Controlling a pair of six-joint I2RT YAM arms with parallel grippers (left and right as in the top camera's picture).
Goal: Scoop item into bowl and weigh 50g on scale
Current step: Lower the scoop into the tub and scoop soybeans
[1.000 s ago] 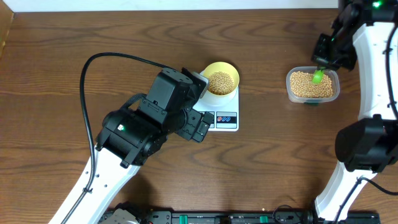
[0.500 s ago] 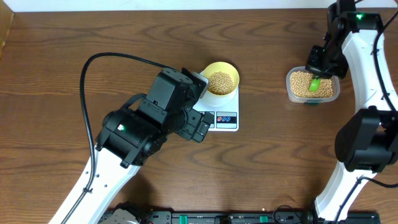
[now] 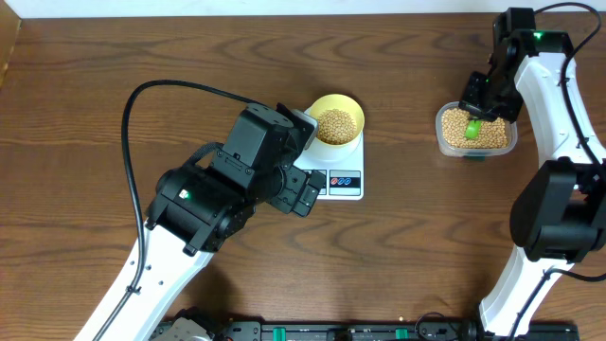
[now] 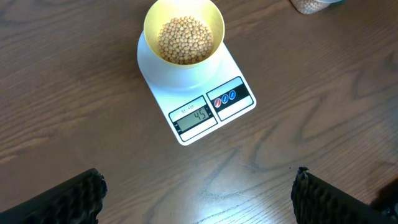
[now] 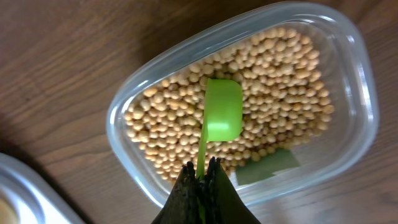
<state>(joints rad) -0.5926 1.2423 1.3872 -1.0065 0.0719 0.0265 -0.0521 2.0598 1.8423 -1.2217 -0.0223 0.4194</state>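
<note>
The pale yellow bowl holds beige beans and stands on the white scale; the display reads about 45. My left gripper is open and empty, hovering over bare table in front of the scale. My right gripper is shut on the handle of a green scoop, whose cup lies upside down over the beans in the clear plastic tub at the right. The scoop also shows in the overhead view.
The left arm's black body and its cable lie over the table's left middle, covering the scale's left edge. The table's far edge runs along the top. A green label shows through the tub's bottom.
My right gripper has moved left and down over the tub, carrying the green scoop toward the tub's middle. The left arm, bowl and scale have not moved.
</note>
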